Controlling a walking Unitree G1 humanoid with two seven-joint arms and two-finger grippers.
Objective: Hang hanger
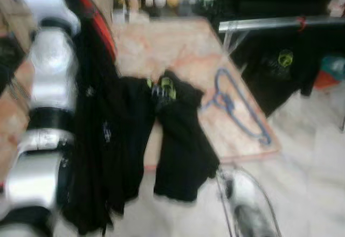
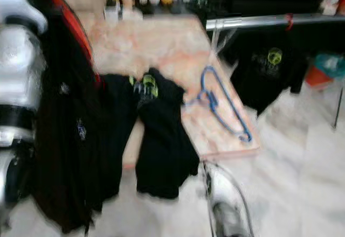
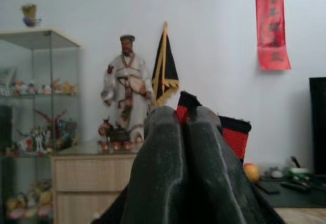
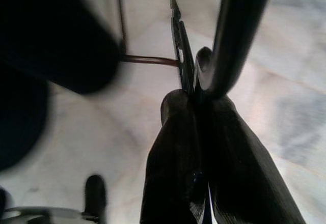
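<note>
Right end effector [image 4: 196,94] low, fingers clamped on dark hanger [image 4: 229,35].

Ahead of me a worktop [image 1: 178,48] carries a folded shirt [image 1: 180,134] draped over its near edge and, to the right of it, a hanger [image 1: 237,107]. Bottles [image 1: 145,0] stand along the far edge. Right of the worktop a rail [image 1: 280,24] holds another shirt [image 1: 275,70]. A garment [image 1: 99,140] hangs at my left arm.
</note>
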